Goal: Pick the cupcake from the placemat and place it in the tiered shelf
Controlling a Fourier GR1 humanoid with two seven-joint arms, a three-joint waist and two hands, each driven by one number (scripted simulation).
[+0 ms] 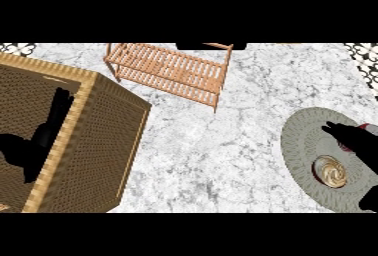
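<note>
Reaching in from the right edge, the black right hand [356,141] is seen above the round grey woven placemat [304,145], its fingers [332,128] stretched out fairly straight and pointing toward the upper left. Nothing is held by them, and whether they touch the mat cannot be told. The cupcake with cream swirled frosting [331,171] is set on the placemat just below the hand, close beside the palm but apart from the fingertips, which lie further up the mat. A dark red object [365,128] is partly hidden behind the hand and cannot be identified.

At the left, the black left hand [37,142] is shown over the large brown wicker basket [103,125], with its fingers [60,102] extended upward and relaxed; nothing is gripped by them.

The light wooden slatted tiered shelf [171,69] is placed at the top centre of the white marble counter [214,155], well apart from the cupcake and both hands.
</note>
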